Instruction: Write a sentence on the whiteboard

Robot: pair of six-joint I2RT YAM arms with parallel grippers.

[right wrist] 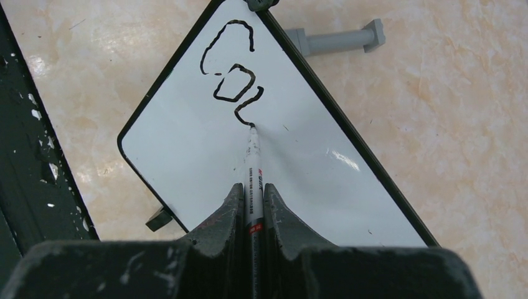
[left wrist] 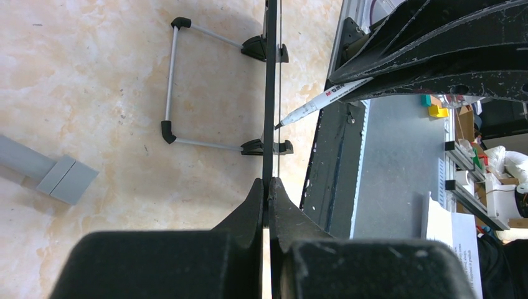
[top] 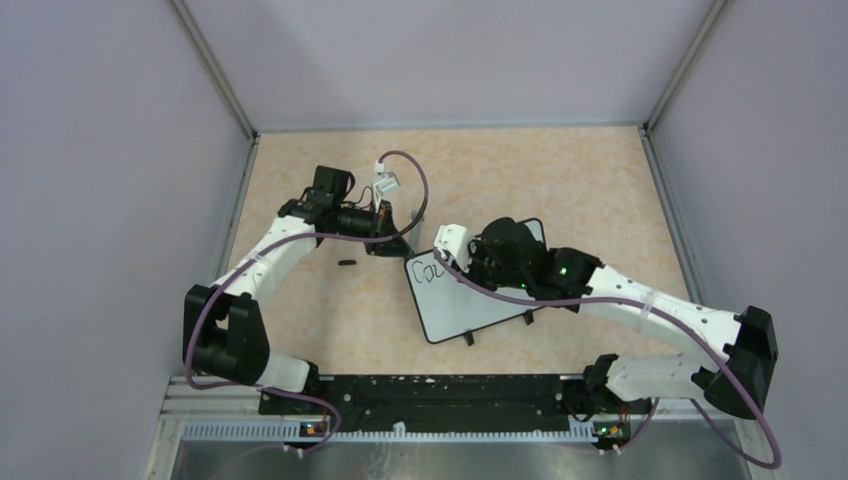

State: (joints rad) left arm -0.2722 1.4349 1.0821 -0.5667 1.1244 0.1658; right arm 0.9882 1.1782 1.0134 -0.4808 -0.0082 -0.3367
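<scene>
The whiteboard (top: 470,305) lies tilted in the middle of the table, propped on a wire stand (left wrist: 169,81). My left gripper (left wrist: 269,184) is shut on its far left rim, which shows edge-on as a thin black line (left wrist: 269,93). My right gripper (right wrist: 253,187) is shut on a white marker (right wrist: 254,159) whose tip touches the board (right wrist: 199,156). Of the sentence (right wrist: 230,78) only "Co" and a curved stroke show, in black, near the top corner. From above, the left gripper (top: 395,240) is at that lettered corner (top: 428,270) and the right gripper just right of the letters.
A small black cap (top: 347,263) lies on the beige table left of the board. A grey T-shaped post (right wrist: 336,40) lies just past the board's far corner. Grey enclosure walls stand on three sides, and a black rail (top: 430,390) runs along the near edge.
</scene>
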